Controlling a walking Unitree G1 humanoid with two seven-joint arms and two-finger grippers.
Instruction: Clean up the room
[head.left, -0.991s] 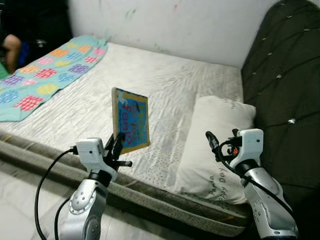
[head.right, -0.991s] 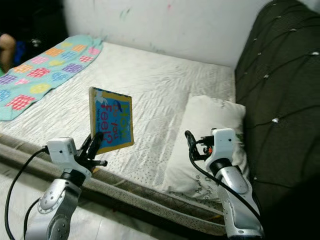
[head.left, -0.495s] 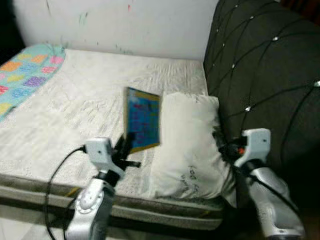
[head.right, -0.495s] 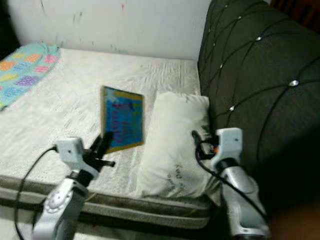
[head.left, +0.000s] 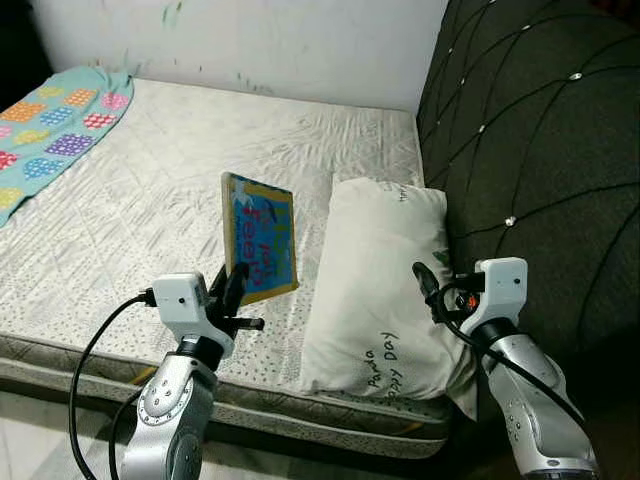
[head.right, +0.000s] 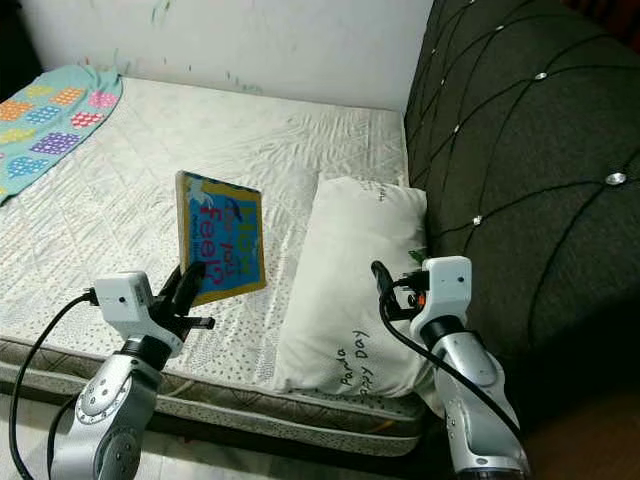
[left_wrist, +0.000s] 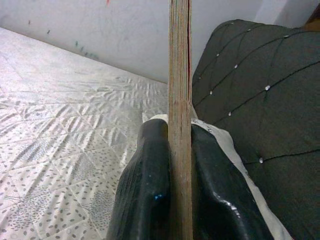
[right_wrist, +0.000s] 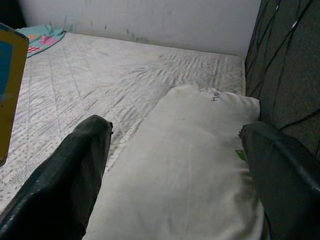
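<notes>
Blue, yellow-edged picture book (head.left: 260, 240) stands upright above the quilted white bed (head.left: 150, 200), clamped low in the left tool (head.left: 232, 293); it could tip out. Right tool (head.right: 380, 285) gapes over the white pillow (head.left: 385, 290).

head stereo pair: looks forward and down from beyond the mattress (head.left: 150, 190) front edge, taking in both arms, pillow (head.left: 385, 270) and headboard (head.left: 540, 150). left wrist camera: close along its fingers (left_wrist: 150, 190), facing the headboard. right wrist camera: close above the pillow, facing the back wall (right_wrist: 150, 20). all share the pillow.
</notes>
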